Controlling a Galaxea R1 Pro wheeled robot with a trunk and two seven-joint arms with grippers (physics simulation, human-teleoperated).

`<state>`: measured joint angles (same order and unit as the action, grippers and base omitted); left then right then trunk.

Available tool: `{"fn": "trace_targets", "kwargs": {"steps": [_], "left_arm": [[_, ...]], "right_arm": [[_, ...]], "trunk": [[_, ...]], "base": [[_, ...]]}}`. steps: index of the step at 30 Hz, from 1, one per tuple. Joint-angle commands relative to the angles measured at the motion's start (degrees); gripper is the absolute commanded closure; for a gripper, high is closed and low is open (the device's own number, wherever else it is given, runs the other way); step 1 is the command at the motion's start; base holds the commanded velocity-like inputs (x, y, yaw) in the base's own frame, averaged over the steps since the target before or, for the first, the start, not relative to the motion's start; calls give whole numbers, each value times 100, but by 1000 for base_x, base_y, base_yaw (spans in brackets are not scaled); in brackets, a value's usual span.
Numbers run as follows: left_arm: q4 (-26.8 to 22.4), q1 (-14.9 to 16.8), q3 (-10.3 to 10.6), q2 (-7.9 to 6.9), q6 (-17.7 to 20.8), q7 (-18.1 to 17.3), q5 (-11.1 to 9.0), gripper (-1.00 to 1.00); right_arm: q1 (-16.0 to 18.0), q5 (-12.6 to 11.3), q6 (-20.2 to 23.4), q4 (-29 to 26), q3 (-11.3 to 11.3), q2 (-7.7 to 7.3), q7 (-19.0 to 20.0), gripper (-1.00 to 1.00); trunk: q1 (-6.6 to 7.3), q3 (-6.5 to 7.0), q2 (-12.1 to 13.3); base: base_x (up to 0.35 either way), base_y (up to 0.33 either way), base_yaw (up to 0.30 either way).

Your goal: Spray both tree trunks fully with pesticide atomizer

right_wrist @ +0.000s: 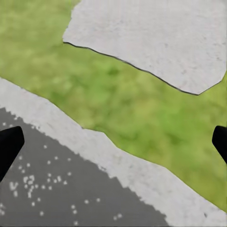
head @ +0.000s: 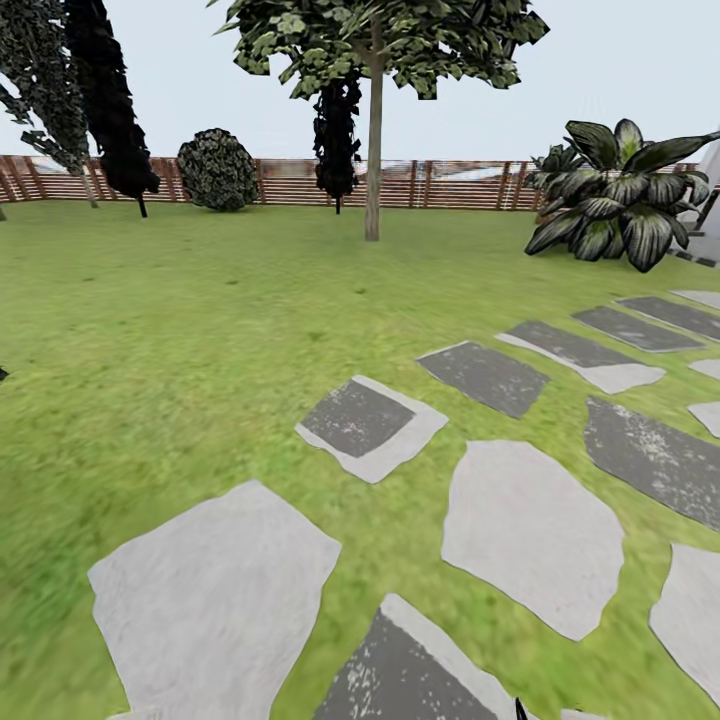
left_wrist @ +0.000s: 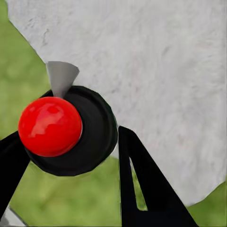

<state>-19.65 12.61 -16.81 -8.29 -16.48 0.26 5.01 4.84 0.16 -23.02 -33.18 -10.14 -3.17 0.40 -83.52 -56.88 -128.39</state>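
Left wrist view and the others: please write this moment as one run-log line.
left gripper: shut on pesticide atomizer | right gripper: open, over grass and paving stones | tree trunk: far ahead, unsprayed

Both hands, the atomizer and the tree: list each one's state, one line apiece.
Left hand: shut on the atomizer, a finger either side of it.
Atomizer: held off the ground, seen top-on with its red cap toward the camera, over a pale paving stone.
Right hand: open, nothing between the fingers, over grass and stones.
Tree: upright across the lawn, no spray specks visible on its trunk from here.
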Motion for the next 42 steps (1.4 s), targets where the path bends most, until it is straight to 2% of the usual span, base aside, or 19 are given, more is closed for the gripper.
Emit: {"fn": "trace_targets", "kwargs": {"steps": [1, 25, 42], "left_arm": [[5, 5, -33, 3, -26, 0, 53, 100], [5, 5, -33, 3, -23, 1, 39, 100], [5, 5, -32, 7, -29, -6, 44, 100]], "right_arm": [[1, 2, -17, 4, -10, 1, 4, -100], [0, 1, -19, -4, -14, 1, -3, -100], [2, -5, -19, 1, -21, 1, -16, -100]], "trunk": [[-2, -5, -1], [-2, -1, -1], [-2, 140, -1]], "base": [[336, 0, 0], [336, 0, 0], [336, 0, 0]]}}
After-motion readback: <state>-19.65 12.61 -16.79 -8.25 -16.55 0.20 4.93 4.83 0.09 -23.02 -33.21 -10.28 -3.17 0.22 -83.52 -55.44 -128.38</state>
